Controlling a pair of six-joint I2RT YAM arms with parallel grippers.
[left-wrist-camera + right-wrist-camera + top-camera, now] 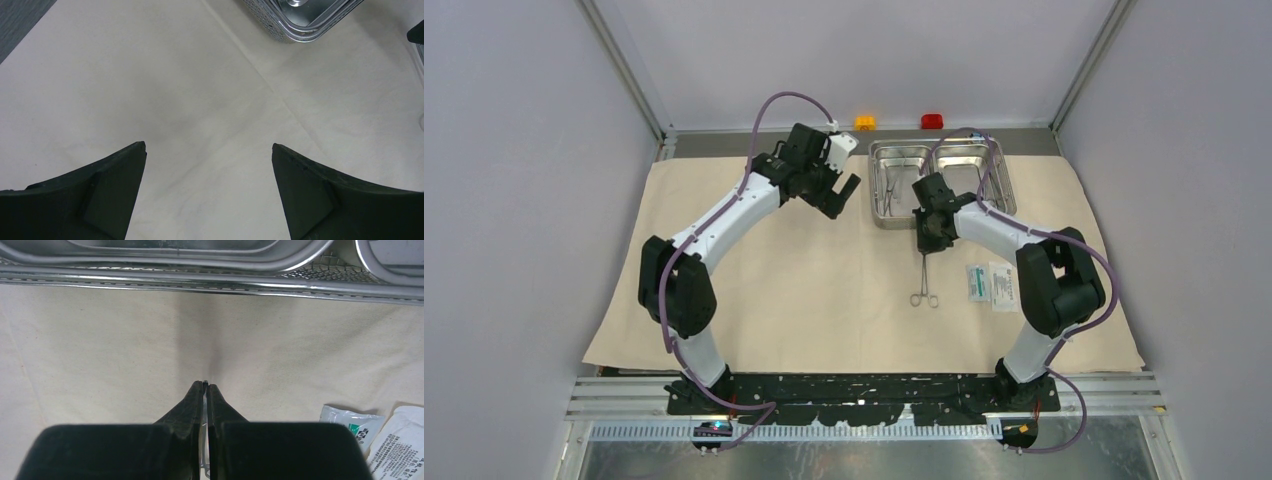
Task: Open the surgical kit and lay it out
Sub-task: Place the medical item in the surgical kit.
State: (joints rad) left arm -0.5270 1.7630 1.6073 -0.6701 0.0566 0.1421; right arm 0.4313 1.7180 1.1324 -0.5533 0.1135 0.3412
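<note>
The beige cloth (804,290) lies spread flat over the table. The steel two-compartment tray (876,185) stands at the back centre, with slim steel tools in its left compartment (892,190). My right gripper (927,240) is just in front of the tray, shut on the tip end of a ring-handled clamp (924,282). The clamp's rings point toward the near edge, and a steel sliver shows between the right gripper's (206,385) black fingers (190,410). My left gripper (844,195) is open and empty above the cloth (200,90), left of the tray (300,20).
Two white/teal packets (977,282) (1002,285) lie on the cloth right of the clamp and also show in the right wrist view (352,422). An orange block (865,122) and a red block (932,121) sit behind the tray. Grey walls close both sides.
</note>
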